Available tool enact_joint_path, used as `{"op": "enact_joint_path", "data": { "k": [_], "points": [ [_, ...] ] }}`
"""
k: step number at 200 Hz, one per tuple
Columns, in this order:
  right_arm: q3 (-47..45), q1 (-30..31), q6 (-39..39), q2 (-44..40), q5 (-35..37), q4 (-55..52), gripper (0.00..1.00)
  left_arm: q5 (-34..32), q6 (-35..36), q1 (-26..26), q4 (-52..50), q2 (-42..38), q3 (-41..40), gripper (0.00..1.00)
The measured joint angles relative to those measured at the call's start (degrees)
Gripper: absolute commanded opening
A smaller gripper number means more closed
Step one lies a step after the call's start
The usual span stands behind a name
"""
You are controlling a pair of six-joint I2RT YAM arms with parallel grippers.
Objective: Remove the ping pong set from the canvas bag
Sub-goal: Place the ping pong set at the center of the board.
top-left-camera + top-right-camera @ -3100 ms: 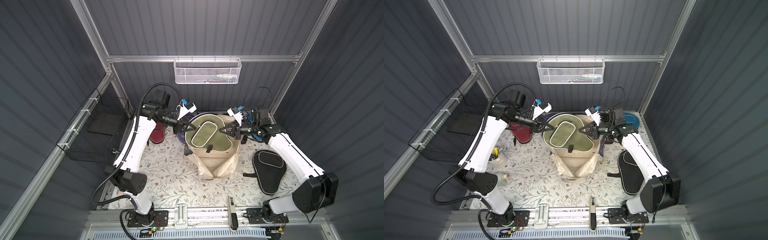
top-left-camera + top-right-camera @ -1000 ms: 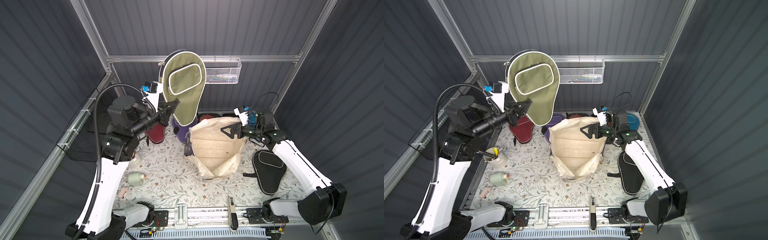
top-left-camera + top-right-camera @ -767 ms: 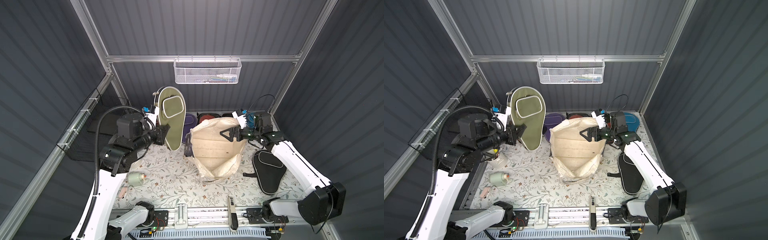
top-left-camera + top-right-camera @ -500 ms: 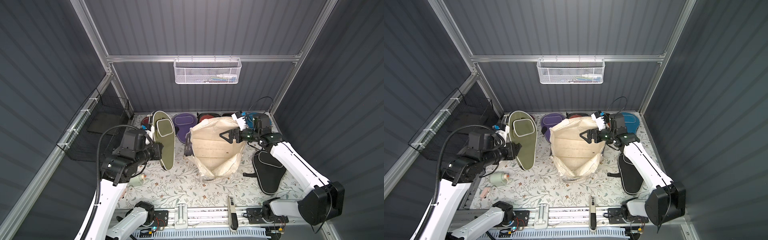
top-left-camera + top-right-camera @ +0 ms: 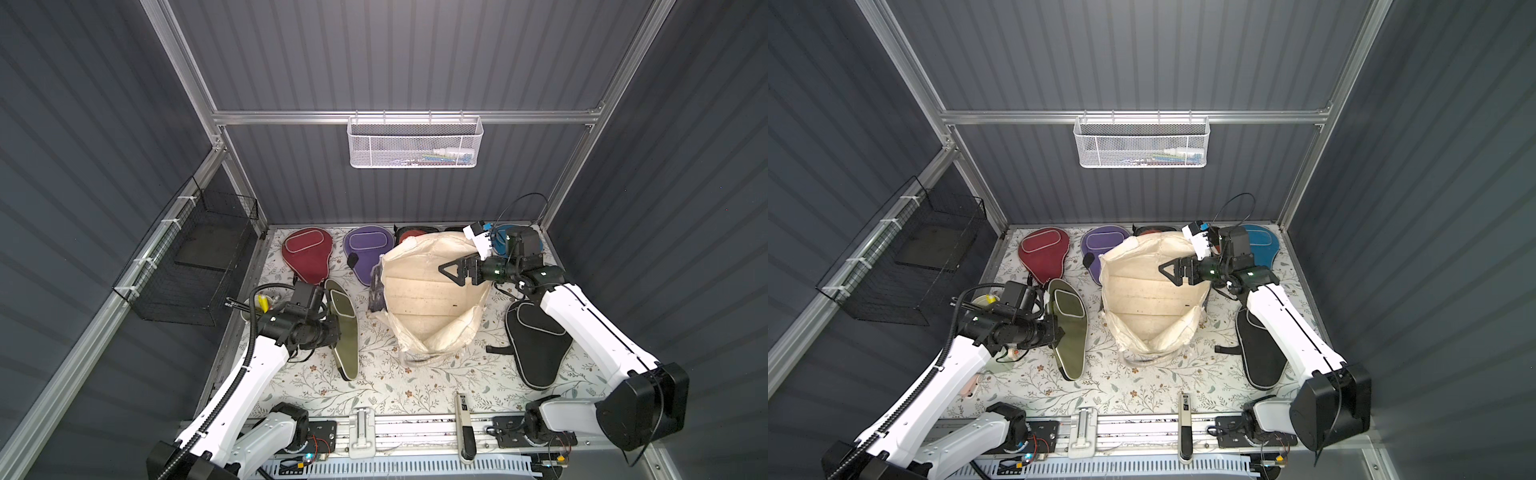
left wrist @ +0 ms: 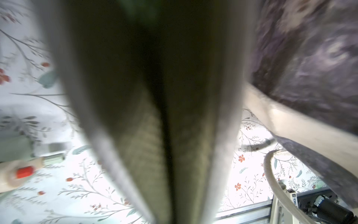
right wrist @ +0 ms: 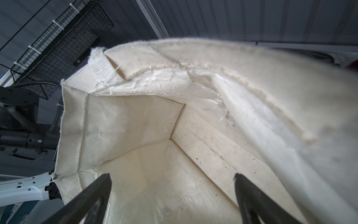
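Bag: cream canvas [image 5: 432,291], coarse weave, frayed seams, crinkled glossy lining; it sits mid-bench with its mouth gaping upward, a dark printed panel [image 5: 376,291] on the left arm's side and loop handles lying toward the front rail.
Olive cover: paddle-shaped fabric [image 5: 347,332] with pale piping and a stitched pocket; it is left of the bag and apart from it, tipped up on its edge. Its long axis runs back to front, round head rearward, narrow handle end frontward.
Left fingers: pressed together [image 5: 1057,330] on the olive cover's edge near mid-length; the wrist view shows that edge blurred, a zip seam between two piped rims.
Right fingers: black and triangular [image 7: 91,197], spread wide over the bag's mouth, pinching nothing.
Other covers: maroon cover [image 5: 306,253] and purple cover [image 5: 368,249] lie flat along the back; blue cover [image 5: 1260,245] lies behind the right arm; black cover [image 5: 536,345] lies flat on the right, handle frontward.
Case: red-and-black [image 5: 415,233], mostly hidden behind the bag.
Bench: floral cloth [image 5: 374,386].
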Motion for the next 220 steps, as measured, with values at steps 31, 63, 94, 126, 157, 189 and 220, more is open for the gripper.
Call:
{"op": "enact_joint_path", "data": {
  "k": [31,63,94,126,157,189,220],
  "points": [
    [-0.1,0.0,0.0,0.0,0.0,0.2,0.99,1.2,-1.8,0.0,3.1,-0.3,-4.9,0.0],
    [-0.1,0.0,-0.1,0.0,0.0,0.2,0.99,1.1,-4.0,0.0,4.1,-0.4,-5.9,0.44],
    [-0.1,0.0,-0.1,0.1,0.0,0.3,0.99,0.0,-6.6,0.0,2.8,-0.3,-6.5,0.64],
    [-0.1,0.0,-0.1,0.1,-0.1,0.3,0.99,-2.2,-8.5,0.0,0.1,-0.3,-6.4,0.76],
    [-0.1,-0.2,-0.2,0.1,-0.2,0.2,0.99,-4.9,-8.5,0.0,-2.7,-0.6,-4.3,0.77],
    [-0.1,-0.4,-0.4,0.1,-0.4,0.2,0.99,-6.1,-7.6,-0.1,-3.1,-0.6,-1.0,0.85],
    [-0.1,-0.5,-0.9,0.1,-0.4,-0.7,0.99,-9.8,-6.3,-7.8,-2.4,5.8,3.3,1.0]
  ]
}}
